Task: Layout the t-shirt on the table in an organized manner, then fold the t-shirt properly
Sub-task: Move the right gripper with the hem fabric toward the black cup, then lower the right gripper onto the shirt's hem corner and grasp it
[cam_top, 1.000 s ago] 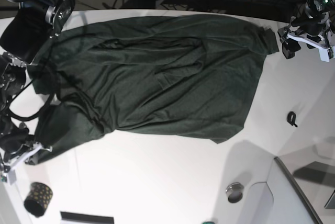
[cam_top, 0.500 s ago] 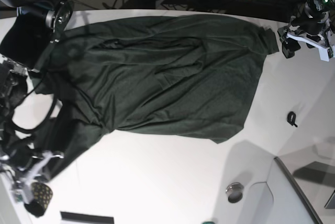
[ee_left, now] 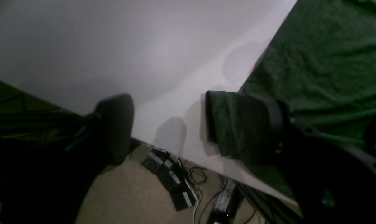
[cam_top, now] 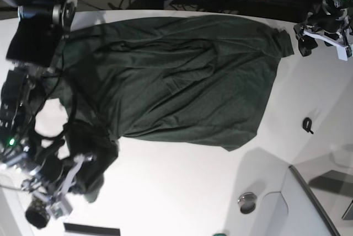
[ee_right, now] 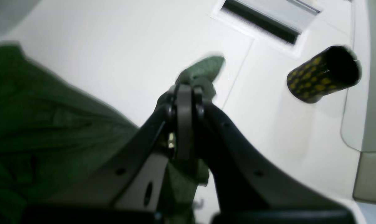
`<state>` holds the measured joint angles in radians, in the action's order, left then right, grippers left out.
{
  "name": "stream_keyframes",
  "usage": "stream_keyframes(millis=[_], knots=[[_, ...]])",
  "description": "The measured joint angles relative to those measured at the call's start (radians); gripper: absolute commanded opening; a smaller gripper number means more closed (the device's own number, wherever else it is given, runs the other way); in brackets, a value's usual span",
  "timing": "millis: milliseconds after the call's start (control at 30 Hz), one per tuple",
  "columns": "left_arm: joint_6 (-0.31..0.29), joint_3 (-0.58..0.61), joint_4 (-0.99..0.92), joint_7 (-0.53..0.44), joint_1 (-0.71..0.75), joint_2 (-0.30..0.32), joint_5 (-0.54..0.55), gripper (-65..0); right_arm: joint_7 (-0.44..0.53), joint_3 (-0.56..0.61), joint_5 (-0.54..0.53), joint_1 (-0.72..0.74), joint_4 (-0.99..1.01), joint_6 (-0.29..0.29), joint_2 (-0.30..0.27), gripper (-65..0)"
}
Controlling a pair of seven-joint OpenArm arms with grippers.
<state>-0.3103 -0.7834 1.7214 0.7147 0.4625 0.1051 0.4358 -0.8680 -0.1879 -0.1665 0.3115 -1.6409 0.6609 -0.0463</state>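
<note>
The dark green t-shirt (cam_top: pixel 176 76) lies spread across the white table (cam_top: pixel 182 181), its near-left part pulled into a bunch. My right gripper (cam_top: pixel 83 171) is at the front left, shut on a fold of that cloth; in the right wrist view the pinched fabric (ee_right: pixel 203 70) pokes out past the closed right gripper (ee_right: pixel 188 93). My left gripper (cam_top: pixel 304 37) hovers at the far right by a sleeve (cam_top: pixel 284 43). The left wrist view shows this left gripper (ee_left: pixel 188 127) open, the sleeve cuff (ee_left: pixel 222 121) lying next to one finger (ee_left: pixel 262 130), nothing held.
A black cup with yellow dots (ee_right: pixel 323 74) lies near the front left corner, beside a dark slot (ee_right: pixel 262 21) in the tabletop. A small black clip (cam_top: pixel 308 124) and a round metal insert (cam_top: pixel 247 202) sit on the right. The table's far edge (ee_left: pixel 163 149) runs under the left gripper.
My right gripper has travelled toward the front and inward, dragging the shirt's near-left part with it into a bunch. The left gripper hardly moved by the sleeve and stays open.
</note>
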Motion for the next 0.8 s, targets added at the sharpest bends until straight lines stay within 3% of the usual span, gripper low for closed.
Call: stream_keyframes(millis=[367, 500, 633, 700, 800], knots=[[0.0, 0.0, 0.0, 0.0, -0.01, 0.0, 0.002, -13.5, -0.013, 0.035, 0.001, -0.31, -0.179, 0.006, 0.075, -64.8], [0.0, 0.0, 0.0, 0.0, -0.01, 0.001, 0.002, -13.5, 0.006, 0.036, -0.005, -0.385, -0.148, 0.005, 0.106, -64.8], [0.0, 0.004, 0.0, 0.0, -0.011, 0.001, 0.002, -13.5, -0.005, 0.034, 0.003, -0.406, 0.017, 0.007, 0.12, -64.5], [0.0, 0.005, 0.0, 0.0, -0.011, 0.001, 0.003, -13.5, -0.016, 0.028, 0.01, -0.407, 0.08, 0.006, 0.127, -60.3], [0.0, 0.005, 0.0, 0.0, -0.01, 0.0, 0.003, -13.5, -0.012, 0.028, 0.005, -0.406, 0.086, 0.005, 0.129, -44.9]])
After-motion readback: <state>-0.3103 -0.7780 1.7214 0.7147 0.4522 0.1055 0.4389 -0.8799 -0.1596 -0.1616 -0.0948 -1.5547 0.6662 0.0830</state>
